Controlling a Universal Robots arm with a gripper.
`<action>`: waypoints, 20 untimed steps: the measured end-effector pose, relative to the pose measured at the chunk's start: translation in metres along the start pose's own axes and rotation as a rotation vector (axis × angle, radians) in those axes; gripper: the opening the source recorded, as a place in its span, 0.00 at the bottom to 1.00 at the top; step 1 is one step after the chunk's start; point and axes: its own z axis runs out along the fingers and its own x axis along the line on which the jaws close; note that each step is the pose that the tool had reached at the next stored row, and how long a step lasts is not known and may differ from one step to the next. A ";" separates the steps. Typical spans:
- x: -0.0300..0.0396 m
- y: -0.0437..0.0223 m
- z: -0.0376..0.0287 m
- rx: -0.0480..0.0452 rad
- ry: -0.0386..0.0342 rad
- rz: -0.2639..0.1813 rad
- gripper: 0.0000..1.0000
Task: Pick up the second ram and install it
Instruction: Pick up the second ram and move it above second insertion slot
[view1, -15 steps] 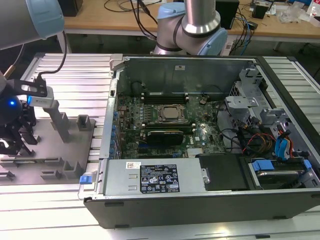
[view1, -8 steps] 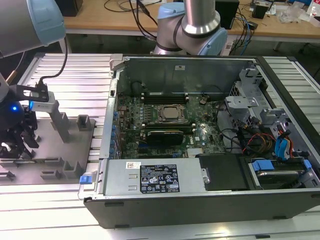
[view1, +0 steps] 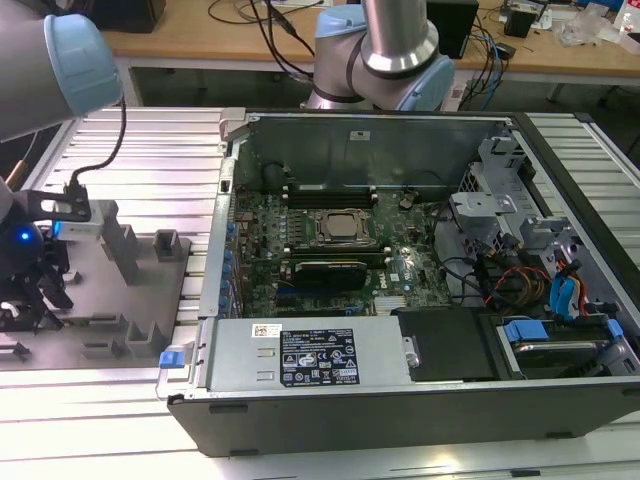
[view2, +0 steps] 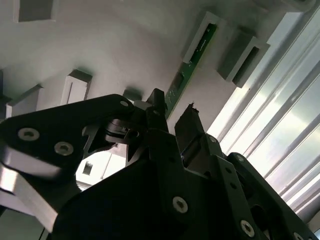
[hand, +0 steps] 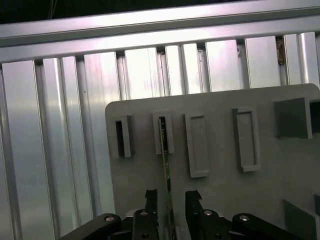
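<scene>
The gripper (hand: 170, 196) hangs spread over the grey fixture plate (hand: 280, 165), a finger on either side of the second ram (hand: 165, 160), not pinching it. The ram stands on edge in a slotted holder on that plate, beside the open computer case (view1: 400, 430).

Your robot's arm (view1: 400, 35) is made of silver-grey tubes with rounded light-blue caps (view1: 85, 60) at the joints. A thin black cable (view1: 120, 130) runs down to the wrist, where a small blue light (view1: 22, 237) glows. Your gripper (view2: 173, 112) is matt black, with angular linkage plates, two narrow blunt fingers (view2: 189, 125) and round silver screw heads (view2: 64, 148)
</scene>
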 end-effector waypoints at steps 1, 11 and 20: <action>0.0004 0.0006 0.0034 -0.0002 0.0002 -0.004 0.36; 0.0010 0.0017 0.0120 -0.0002 0.0000 -0.010 0.14; 0.0010 0.0017 0.0121 -0.0002 -0.0001 -0.010 0.14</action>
